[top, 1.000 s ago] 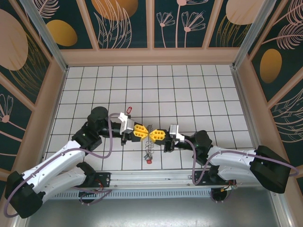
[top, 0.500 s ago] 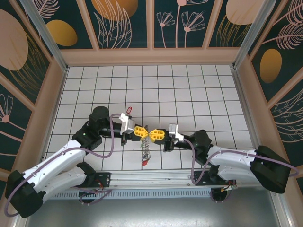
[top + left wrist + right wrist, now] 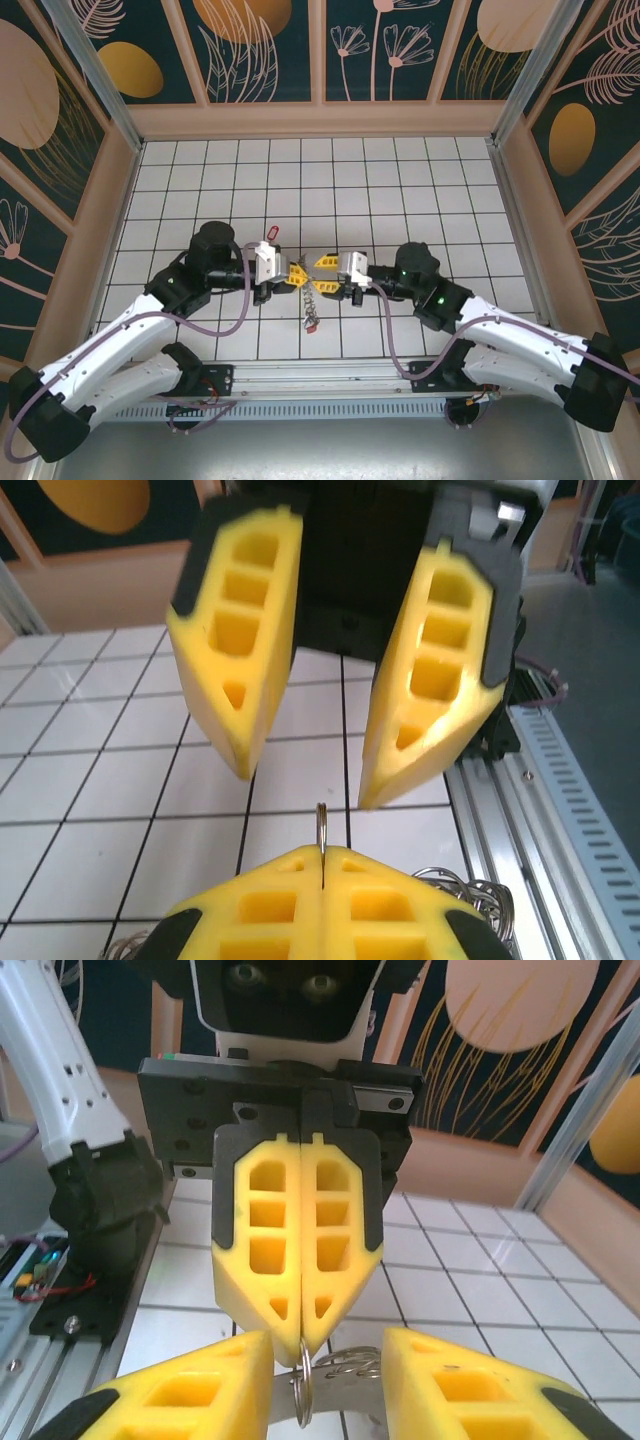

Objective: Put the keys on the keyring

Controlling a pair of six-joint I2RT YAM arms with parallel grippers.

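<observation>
Left claw (image 3: pixel 297 272) is closed tight, its two yellow fingers (image 3: pixel 300 1230) pressed flat together. Their tip pinches the thin metal loop of the keyring (image 3: pixel 303 1398). From the left wrist, that loop (image 3: pixel 322 828) stands on edge, sticking up out of the seam between the closed fingers.

Right claw (image 3: pixel 322 275) faces it tip to tip over the near middle of the table (image 3: pixel 420 190). Its fingers (image 3: pixel 235 670) are parted partway, with a clear gap between the tips, and they grip nothing. In the right wrist view its two tips sit on either side of the pinched loop, very close to it; whether either one touches it I cannot tell.

A bunch of silvery wire loops (image 3: pixel 311 312) trails from the meeting point toward the near edge of the table. Some of them show just behind the left claw's tip (image 3: pixel 350 1362). Whether the bunch hangs free or lies on the tiles is unclear.

One red key (image 3: pixel 272 232) tag lies on the table by itself, just beyond the left wrist and apart from the ring.
</observation>
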